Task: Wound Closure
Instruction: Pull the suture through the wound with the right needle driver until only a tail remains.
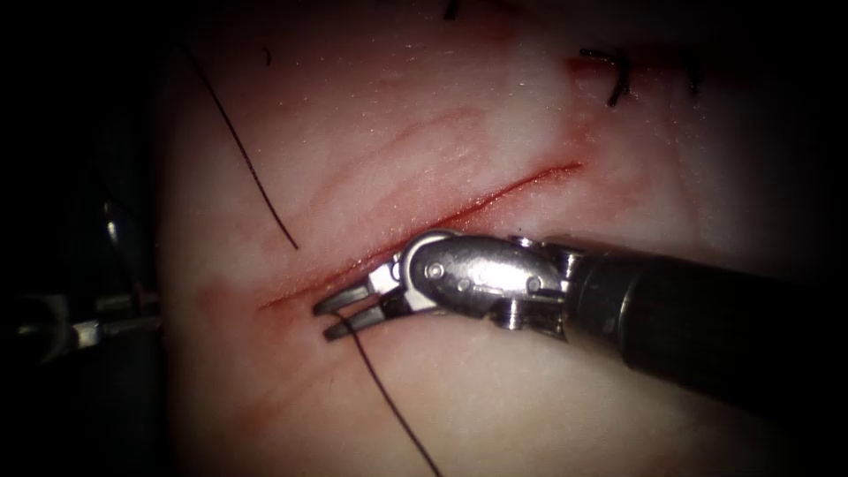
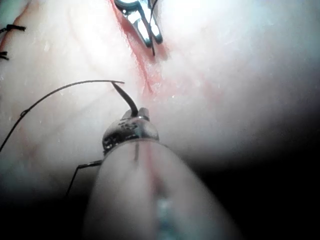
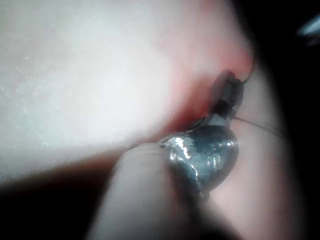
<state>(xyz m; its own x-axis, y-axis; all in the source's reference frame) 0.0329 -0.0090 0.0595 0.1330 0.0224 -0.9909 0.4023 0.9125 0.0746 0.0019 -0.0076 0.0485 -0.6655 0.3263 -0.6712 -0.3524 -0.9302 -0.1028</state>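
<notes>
A: What's around the cut?

B: Two stitches already sit far up the tissue. Two thread runs: one left of the cut, one from the right gripper down the right side.

A: Grippers?

B: Right gripper's slightly spread at the cut's lower end, thread crossing between the jaws, not pinched. Left gripper is pressed together on the needle near one end, off the tissue, thread trailing.

Beyond the lit patch all is dark; perhaps metal fixtures at left.
</notes>
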